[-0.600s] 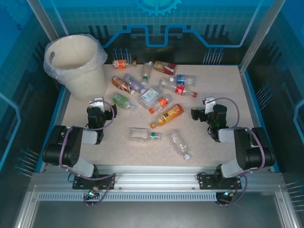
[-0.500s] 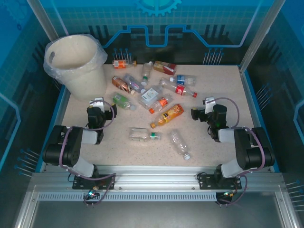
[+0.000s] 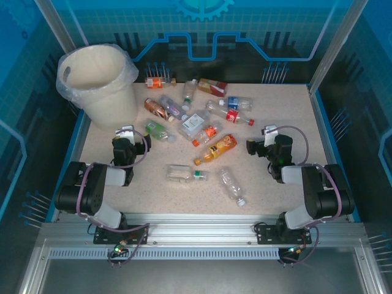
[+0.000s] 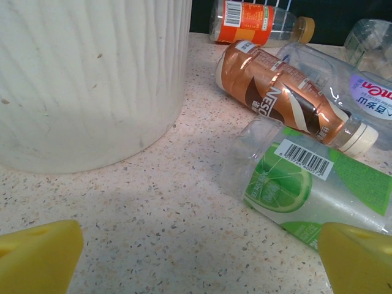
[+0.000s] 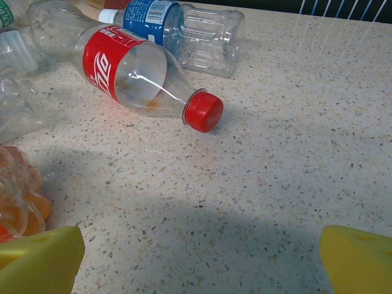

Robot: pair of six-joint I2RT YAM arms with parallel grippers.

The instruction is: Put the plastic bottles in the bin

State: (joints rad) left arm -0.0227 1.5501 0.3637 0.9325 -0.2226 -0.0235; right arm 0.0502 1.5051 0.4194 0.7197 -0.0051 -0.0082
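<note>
Speckled table [image 3: 269,184] is strewn with the plastic bottles [image 3: 222,146]; the bin [image 3: 110,101] is placed at far left. Left gripper [image 4: 199,254] is opened, a green-labelled bottle [image 4: 288,184] lying just beyond it; right gripper [image 5: 199,254] is opened, a red-capped bottle [image 5: 131,70] lying farther beyond.

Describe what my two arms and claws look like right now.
Both arms are black with rounded joint housings and a purple cable looping along each. The left claw and right claw have white parts on top; their fingers are yellow.
</note>
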